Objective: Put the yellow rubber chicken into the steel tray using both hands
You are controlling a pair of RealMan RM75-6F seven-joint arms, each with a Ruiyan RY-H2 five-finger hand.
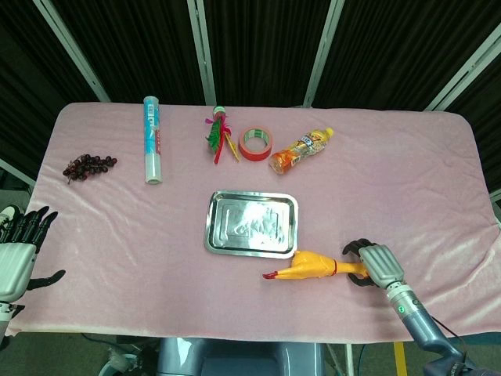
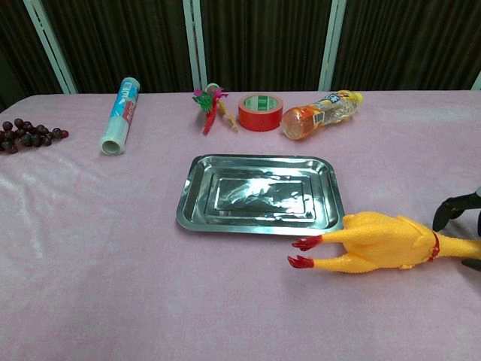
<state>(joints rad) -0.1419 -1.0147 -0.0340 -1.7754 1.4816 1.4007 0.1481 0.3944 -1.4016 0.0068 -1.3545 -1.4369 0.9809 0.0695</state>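
Two robot hands are needed, but only the right robot hand (image 1: 374,265) is at the yellow rubber chicken (image 1: 313,267), its fingers curled around the neck end. The chicken lies on the pink-covered bench (image 1: 407,180), touching the rectangular steel tray's (image 1: 250,222) near corner. Bring your left robot hand (image 1: 17,251), empty with fingers spread at the bench edge, to the chicken's legs before lifting.

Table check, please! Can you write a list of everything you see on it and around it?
Surface: pink cloth, wrinkled.
Job's things: chicken lies beside the tray, outside it; tray holds nothing.
Clutter: grapes, roll, feather toy, tape, bottle along the far side.
Hands: right hand at the chicken's neck, fingers curled about it; left hand open, off the table's edge.
Cables: a black one by the right forearm, another on the floor.
Surroundings: dark curtains, metal poles.
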